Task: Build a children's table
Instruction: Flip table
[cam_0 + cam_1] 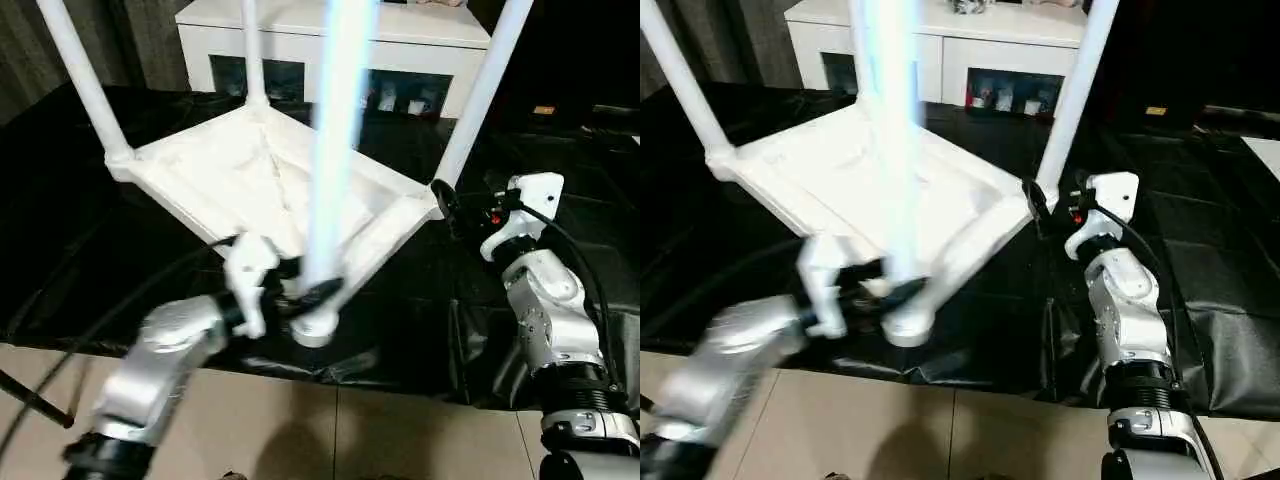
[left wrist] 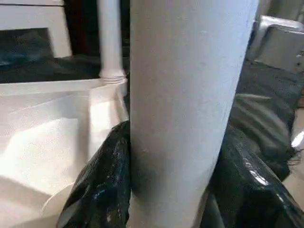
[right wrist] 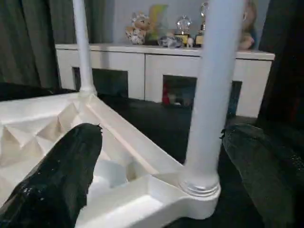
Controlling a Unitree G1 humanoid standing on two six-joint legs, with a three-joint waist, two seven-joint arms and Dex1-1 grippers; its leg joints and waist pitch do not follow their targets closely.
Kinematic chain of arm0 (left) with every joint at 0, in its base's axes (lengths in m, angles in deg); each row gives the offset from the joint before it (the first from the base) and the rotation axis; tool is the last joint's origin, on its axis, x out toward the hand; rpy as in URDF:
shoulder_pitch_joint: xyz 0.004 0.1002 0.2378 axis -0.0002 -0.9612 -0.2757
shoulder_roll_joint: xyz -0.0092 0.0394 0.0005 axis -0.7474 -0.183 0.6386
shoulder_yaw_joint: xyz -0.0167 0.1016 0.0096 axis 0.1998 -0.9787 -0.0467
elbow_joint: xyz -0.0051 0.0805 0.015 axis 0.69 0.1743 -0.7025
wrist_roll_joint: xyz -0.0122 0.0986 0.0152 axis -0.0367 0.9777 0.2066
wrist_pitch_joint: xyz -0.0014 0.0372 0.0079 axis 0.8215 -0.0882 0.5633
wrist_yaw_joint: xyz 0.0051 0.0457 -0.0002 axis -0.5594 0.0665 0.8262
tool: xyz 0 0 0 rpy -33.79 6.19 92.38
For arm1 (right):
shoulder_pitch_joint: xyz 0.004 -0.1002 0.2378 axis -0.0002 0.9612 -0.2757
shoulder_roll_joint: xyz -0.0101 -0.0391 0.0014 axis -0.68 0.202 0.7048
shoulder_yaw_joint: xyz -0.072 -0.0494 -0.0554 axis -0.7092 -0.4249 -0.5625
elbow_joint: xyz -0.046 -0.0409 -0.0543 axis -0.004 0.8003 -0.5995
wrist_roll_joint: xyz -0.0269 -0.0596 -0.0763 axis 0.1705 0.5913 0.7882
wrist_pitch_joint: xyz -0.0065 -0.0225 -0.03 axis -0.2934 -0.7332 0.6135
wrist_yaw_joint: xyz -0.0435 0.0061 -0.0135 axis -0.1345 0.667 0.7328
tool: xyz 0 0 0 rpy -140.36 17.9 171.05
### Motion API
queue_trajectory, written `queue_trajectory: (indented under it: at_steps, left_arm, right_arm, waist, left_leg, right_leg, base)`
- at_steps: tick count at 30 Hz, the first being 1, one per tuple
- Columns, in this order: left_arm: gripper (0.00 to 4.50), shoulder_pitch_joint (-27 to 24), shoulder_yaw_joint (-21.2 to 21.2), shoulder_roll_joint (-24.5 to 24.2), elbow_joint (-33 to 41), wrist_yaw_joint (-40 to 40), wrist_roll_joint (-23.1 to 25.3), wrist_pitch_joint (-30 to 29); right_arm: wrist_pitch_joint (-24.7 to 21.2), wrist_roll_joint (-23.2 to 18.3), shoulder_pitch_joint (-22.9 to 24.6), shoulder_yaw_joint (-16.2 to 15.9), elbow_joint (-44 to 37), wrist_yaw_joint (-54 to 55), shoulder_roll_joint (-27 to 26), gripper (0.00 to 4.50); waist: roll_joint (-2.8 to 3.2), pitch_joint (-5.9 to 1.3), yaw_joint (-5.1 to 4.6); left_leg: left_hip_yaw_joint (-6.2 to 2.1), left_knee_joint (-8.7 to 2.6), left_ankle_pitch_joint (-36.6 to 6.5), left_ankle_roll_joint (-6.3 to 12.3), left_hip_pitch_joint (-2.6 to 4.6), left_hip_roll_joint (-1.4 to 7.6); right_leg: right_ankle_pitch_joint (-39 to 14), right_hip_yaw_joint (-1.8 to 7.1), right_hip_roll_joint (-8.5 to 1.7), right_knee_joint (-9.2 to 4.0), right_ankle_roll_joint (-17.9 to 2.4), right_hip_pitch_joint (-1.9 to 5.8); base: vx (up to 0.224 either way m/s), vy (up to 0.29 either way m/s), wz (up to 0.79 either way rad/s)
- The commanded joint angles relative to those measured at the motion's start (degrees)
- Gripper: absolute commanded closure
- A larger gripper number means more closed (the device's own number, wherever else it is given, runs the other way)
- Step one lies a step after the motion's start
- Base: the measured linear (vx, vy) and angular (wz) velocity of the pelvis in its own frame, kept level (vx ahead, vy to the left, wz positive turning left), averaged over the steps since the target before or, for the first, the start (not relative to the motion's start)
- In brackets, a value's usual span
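Observation:
The children's table lies upside down: its white ribbed tabletop [image 1: 230, 170] rests on black sheeting with four white legs standing up from the corner sockets. My left gripper [image 1: 300, 285] is low on the nearest leg [image 1: 335, 150]. In the left wrist view its black fingers [image 2: 102, 185] press against both sides of that leg [image 2: 185, 95]. My right gripper [image 1: 452, 212] is open beside the right corner leg [image 1: 480, 100]. In the right wrist view that leg [image 3: 211, 95] stands ahead between the spread fingers [image 3: 61, 180], untouched.
Behind the table stands a white glass-doored cabinet [image 1: 420, 50], with toys and trophies [image 3: 137, 33] on top. Black sheeting [image 1: 80, 230] covers the work surface up to its front edge, beyond which are tan floor tiles [image 1: 380, 430]. The other two legs [image 1: 85, 85] [image 1: 252, 50] rise at the left and back.

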Motion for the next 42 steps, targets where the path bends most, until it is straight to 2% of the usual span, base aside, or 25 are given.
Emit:
queue_trajectory:
  at_steps: [1, 4, 5, 7, 8, 11, 12, 14, 15, 16, 17, 18, 21, 23, 24, 25, 26, 28, 31, 32, 37, 38, 40, 41, 42]
  left_arm:
    - [2.48, -1.08, 4.45, -2.08, -0.85, 1.55, 0.89, 0.48]
    - [2.51, -1.71, 6.05, -3.17, -1.09, 1.82, 0.94, 0.78]
    - [2.52, -3.63, 10.37, -5.54, -1.91, 2.36, 0.20, 1.54]
    - [2.52, -4.18, 11.47, -6.19, -2.31, 2.58, 0.22, 2.04]
    - [2.53, -4.90, 12.79, -6.93, -2.88, 2.93, 0.55, 3.12]
    - [2.54, -7.00, 16.57, -8.99, -3.82, 3.14, 0.10, 4.66]
    - [2.54, -7.20, 17.06, -9.18, -3.97, 3.28, 0.15, 4.89]
    - [2.54, -7.77, 18.76, -9.95, -5.06, 4.52, 1.45, 6.84]
    - [2.54, -8.01, 19.59, -10.01, -5.46, 5.15, 1.89, 7.57]
    - [2.54, -8.05, 19.63, -10.00, -5.43, 5.23, 1.96, 7.58]
    - [2.54, -8.07, 19.57, -9.98, -5.47, 5.55, 2.33, 7.95]
    - [2.54, -8.07, 19.51, -9.89, -5.44, 5.68, 2.35, 8.03]
    - [2.54, -7.76, 19.33, -9.59, -5.65, 6.46, 2.51, 8.49]
    - [2.54, -7.59, 19.21, -9.55, -5.93, 6.38, 2.22, 8.54]
    - [2.54, -7.19, 19.01, -9.59, -6.57, 6.48, 2.46, 8.73]
    - [2.54, -7.19, 19.01, -9.59, -6.57, 6.48, 2.46, 8.73]
    - [2.54, -6.56, 18.88, -9.65, -7.31, 6.85, 3.04, 9.32]
    - [2.54, -6.42, 18.86, -9.64, -7.46, 6.95, 3.06, 9.46]
    - [2.54, -6.03, 18.66, -9.60, -7.63, 8.07, 3.65, 9.59]
    - [2.54, -5.55, 18.64, -9.71, -8.28, 10.48, 5.40, 9.96]
    - [2.54, -4.98, 19.06, -9.75, -9.35, 13.52, 7.54, 10.54]
    - [2.54, -4.53, 19.23, -9.77, -9.86, 14.89, 8.43, 10.50]
    - [2.54, -3.57, 19.49, -9.77, -10.97, 17.02, 9.77, 10.74]
    - [2.54, -2.84, 19.62, -9.82, -11.87, 18.28, 10.27, 10.90]
    - [2.54, -2.73, 19.63, -9.83, -12.00, 18.48, 10.39, 10.95]
  right_arm:
    - [0.81, 0.50, -1.08, -0.31, 0.35, -0.30, 0.03, 0.00]
    - [0.89, 0.56, -1.12, -0.48, 0.44, -0.34, -0.16, 0.00]
    - [1.27, 0.71, -1.26, -0.77, 0.88, -0.40, -0.56, 0.00]
    - [1.33, 0.70, -1.29, -0.82, 0.94, -0.43, -0.64, 0.00]
    - [1.40, 0.75, -1.26, -0.91, 0.93, -0.51, -0.68, 0.00]
    - [1.90, 0.90, -1.67, -1.18, 1.60, -0.96, -0.75, 0.00]
    - [2.00, 0.94, -1.78, -1.21, 1.74, -1.02, -0.76, 0.00]
    - [2.38, 1.14, -2.68, -1.36, 2.94, -1.28, -0.81, 0.00]
    - [2.68, 1.68, -3.55, -1.63, 4.13, -1.19, -0.83, 0.00]
    - [2.53, 1.57, -3.88, -1.67, 4.56, -1.50, -0.89, 0.00]
    - [2.42, 1.38, -4.66, -1.86, 5.57, -2.16, -0.99, 0.00]
    - [2.31, 1.02, -5.31, -1.95, 6.32, -2.87, -1.17, 0.00]
    - [2.05, 0.86, -7.90, -2.24, 9.50, -3.91, -1.66, 0.00]
    - [1.79, 0.82, -10.13, -2.25, 12.61, -4.59, -2.08, 0.00]
    - [1.98, 2.69, -13.50, -3.07, 18.11, -3.95, -2.12, 0.00]
    - [1.98, 2.69, -13.50, -3.07, 18.11, -3.95, -2.12, 0.00]
    - [2.13, 4.21, -17.01, -3.18, 23.52, -1.66, -2.26, 0.00]
    - [2.10, 4.53, -18.06, -3.06, 25.14, -0.55, -2.29, 0.00]
    - [1.23, 5.66, -20.91, -3.31, 29.21, 2.57, -2.11, 0.00]
    - [0.92, 5.20, -22.01, -2.83, 30.80, 2.94, -2.22, 0.17]
    - [1.68, 3.43, -21.85, -1.37, 31.29, 0.57, -2.49, 0.47]
    - [1.83, 2.70, -21.23, -0.96, 30.61, -0.72, -2.63, 0.71]
    - [2.25, 1.75, -19.86, -0.62, 29.10, -3.36, -2.89, 0.78]
    - [2.58, 0.90, -18.89, -0.47, 28.34, -5.34, -3.09, 0.78]
    - [2.57, 0.73, -18.71, -0.44, 28.17, -5.68, -3.12, 0.91]
  waist:
    - [-0.57, -3.16, 0.23]
    - [-0.33, -3.03, 0.33]
    - [-0.49, -3.01, 0.36]
    - [-0.36, -2.94, 0.31]
    - [-0.48, -3.00, 0.39]
    - [-0.36, -2.96, 0.31]
    - [-0.75, -2.96, 0.31]
    - [-0.72, -2.97, 0.28]
    - [-1.00, -3.01, 0.31]
    - [-0.89, -2.98, 0.33]
    - [-1.13, -3.01, 0.30]
    - [-0.94, -3.08, 0.36]
    - [-1.03, -3.10, 0.28]
    - [-0.83, -3.06, 0.34]
    - [-0.72, -3.09, 0.45]
    - [-0.80, -3.04, 0.15]
    - [-0.64, -3.02, 0.28]
    - [-0.67, -2.93, 0.34]
    - [-0.95, -3.03, 0.42]
    - [-1.01, -3.06, 0.33]
    - [-1.11, -2.97, 0.43]
    - [-1.07, -2.96, 0.38]
    - [-1.11, -2.98, 0.37]
    - [-0.51, -2.98, 0.45]
    - [-0.83, -2.93, 0.33]
  left_leg:
    - [-0.86, -4.61, -17.67, 0.03, 1.04, 1.61]
    - [-0.92, -4.70, -19.26, -0.47, 1.31, 1.61]
    - [-0.95, -4.75, -19.88, -0.68, 1.35, 1.62]
    - [-1.11, -4.95, -20.21, -0.84, 1.12, 1.61]
    - [-1.05, -4.86, -20.67, -1.01, 1.47, 1.65]
    - [-1.16, -5.04, -21.35, -1.22, 1.33, 1.63]
    - [-1.10, -5.01, -21.55, -1.16, 1.45, 1.66]
    - [-1.21, -5.08, -21.43, -1.20, 1.35, 1.66]
    - [-1.10, -5.05, -21.17, -1.23, 1.40, 1.75]
    - [-1.15, -5.07, -20.98, -1.24, 1.38, 1.74]
    - [-1.11, -5.09, -20.80, -1.19, 1.37, 1.79]
    - [-1.11, -5.07, -20.83, -1.20, 1.50, 1.82]
    - [-1.09, -5.10, -20.30, -1.13, 1.35, 1.79]
    - [-1.02, -5.03, -20.84, -1.32, 1.52, 1.79]
    - [-0.99, -4.98, -20.89, -1.48, 1.65, 1.82]
    - [-1.07, -4.98, -21.17, -1.64, 1.50, 1.77]
    - [-1.05, -4.97, -22.08, -2.02, 1.67, 1.72]
    - [-1.01, -4.91, -23.20, -2.55, 1.94, 1.73]
    - [-1.11, -4.96, -22.55, -2.67, 1.72, 1.78]
    - [-1.10, -4.96, -22.36, -2.69, 1.67, 1.77]
    - [-1.14, -4.92, -22.54, -2.53, 1.63, 1.82]
    - [-1.14, -4.91, -23.12, -2.59, 1.66, 1.79]
    - [-1.16, -4.87, -23.87, -2.41, 1.75, 1.79]
    - [-1.32, -4.94, -24.01, -2.52, 1.73, 1.79]
    - [-1.29, -4.98, -24.50, -2.59, 1.70, 1.81]
  right_leg:
    - [-19.21, 1.41, -1.76, -4.16, -9.01, 2.09]
    - [-21.47, 1.46, -1.77, -4.37, -8.23, 1.72]
    - [-21.81, 1.47, -1.75, -4.39, -8.11, 1.56]
    - [-22.49, 1.41, -1.80, -4.36, -7.85, 1.76]
    - [-22.66, 1.43, -1.74, -4.44, -7.58, 1.44]
    - [-22.64, 1.46, -1.76, -4.36, -7.49, 1.48]
    - [-22.61, 1.46, -1.71, -4.42, -7.47, 1.33]
    - [-21.88, 1.47, -1.78, -4.22, -7.94, 1.41]
    - [-21.28, 1.54, -1.84, -4.22, -8.02, 1.37]
    - [-20.99, 1.56, -1.86, -4.12, -8.17, 1.40]
    - [-20.35, 1.57, -1.87, -4.05, -8.40, 1.43]
    - [-19.72, 1.58, -1.87, -3.95, -8.73, 1.38]
    - [-17.84, 1.58, -1.87, -3.71, -9.70, 1.56]
    - [-17.92, 1.64, -1.87, -3.75, -10.07, 1.43]
    - [-17.79, 1.67, -1.91, -3.77, -10.19, 1.41]
    - [-18.28, 1.59, -1.87, -3.63, -10.62, 1.36]
    - [-19.57, 1.52, -1.95, -3.83, -10.70, 1.30]
    - [-20.74, 1.58, -1.96, -4.00, -10.41, 1.07]
    - [-19.90, 1.57, -1.99, -3.80, -10.02, 1.31]
    - [-19.22, 1.51, -1.86, -3.62, -10.29, 1.34]
    - [-19.35, 1.58, -1.96, -3.70, -9.79, 1.29]
    - [-19.72, 1.56, -1.92, -3.76, -9.69, 1.28]
    - [-20.13, 1.57, -1.89, -3.83, -9.51, 1.23]
    - [-20.28, 1.57, -1.97, -3.78, -9.44, 1.31]
    - [-20.45, 1.54, -1.89, -4.00, -9.32, 1.25]
  base:
    - [0.000, 0.000, 0.00]
    - [0.000, 0.000, 0.00]
    - [0.000, 0.000, 0.00]
    - [0.000, 0.000, 0.00]
    - [0.000, 0.000, 0.00]
    - [0.000, 0.000, 0.00]
    - [0.000, 0.000, 0.00]
    - [0.000, 0.000, 0.00]
    - [0.000, 0.000, 0.00]
    - [0.000, 0.000, 0.00]
    - [0.000, 0.000, 0.00]
    - [0.000, 0.000, 0.00]
    - [0.000, 0.000, 0.00]
    - [0.000, 0.000, 0.00]
    - [0.000, 0.000, 0.00]
    - [0.000, 0.000, 0.00]
    - [0.000, 0.000, 0.00]
    - [0.000, 0.000, 0.00]
    - [0.000, 0.000, 0.00]
    - [0.000, 0.000, 0.00]
    - [0.000, 0.000, 0.00]
    - [0.000, 0.000, 0.00]
    - [0.000, 0.000, 0.00]
    - [0.000, 0.000, 0.00]
    - [0.000, 0.000, 0.00]
